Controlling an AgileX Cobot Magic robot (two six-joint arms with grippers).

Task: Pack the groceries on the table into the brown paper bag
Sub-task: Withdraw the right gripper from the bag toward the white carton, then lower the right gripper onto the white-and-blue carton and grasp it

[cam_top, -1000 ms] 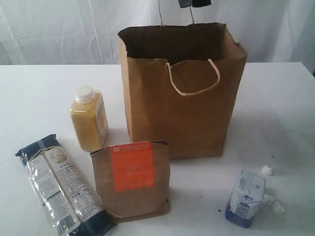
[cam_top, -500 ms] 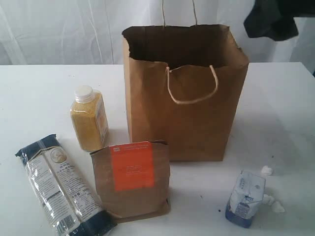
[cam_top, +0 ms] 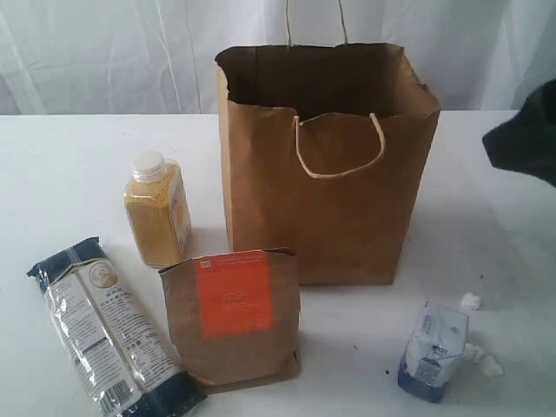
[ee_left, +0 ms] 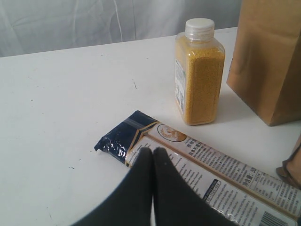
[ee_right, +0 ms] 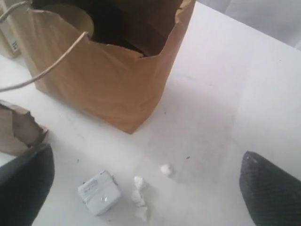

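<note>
The brown paper bag (cam_top: 326, 174) stands upright and open-topped on the table (cam_top: 61, 165). To its left is the yellow-grain bottle (cam_top: 158, 208). In front lie the noodle packet (cam_top: 109, 330), the orange-labelled pouch (cam_top: 233, 317) and the small blue-white packet (cam_top: 433, 350). My left gripper (ee_left: 153, 151) is shut and empty, held short of the noodle packet (ee_left: 211, 169) and pointing toward it. My right gripper (ee_right: 146, 157) is wide open with nothing in it, above the small packet (ee_right: 99, 192) and to the bag's (ee_right: 108, 80) right. Only a blurred dark piece of the right arm (cam_top: 526, 143) shows in the exterior view.
Small white lumps (ee_right: 139, 195) lie on the table beside the small packet. A white curtain (cam_top: 104, 52) hangs behind the table. A dim round shape (ee_right: 70, 16) shows inside the bag.
My right arm has swung from above the bag's mouth to the right and downward. The bag shifted slightly to the right a second ago. The groceries on the table have not moved.
</note>
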